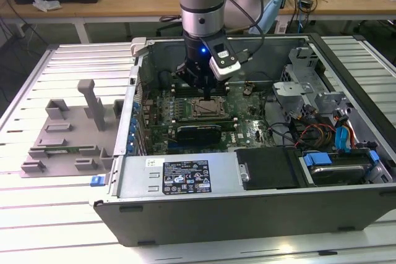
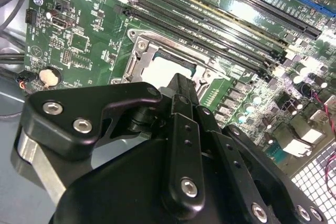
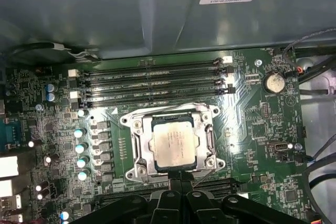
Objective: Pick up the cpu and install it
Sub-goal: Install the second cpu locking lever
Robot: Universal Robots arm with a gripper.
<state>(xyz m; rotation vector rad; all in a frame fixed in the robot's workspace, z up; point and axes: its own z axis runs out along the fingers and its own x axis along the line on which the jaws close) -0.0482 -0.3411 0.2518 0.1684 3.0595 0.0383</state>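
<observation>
Green motherboard surrounds the socket-seated cpu (memory slots beside), claw together just above.

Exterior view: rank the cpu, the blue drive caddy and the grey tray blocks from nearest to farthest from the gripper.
1. cpu, in the socket directly under the gripper.
2. blue drive caddy, toward the exterior view's right, inside the case.
3. grey tray blocks, outside the case, exterior view's left; close to the caddy's distance.

The cpu lies in the socket on the motherboard, inside the computer case. The memory slots run just beside the socket. The gripper hangs directly above the socket. The tray blocks sit on the surface, off the case's side at the exterior view's left.
</observation>
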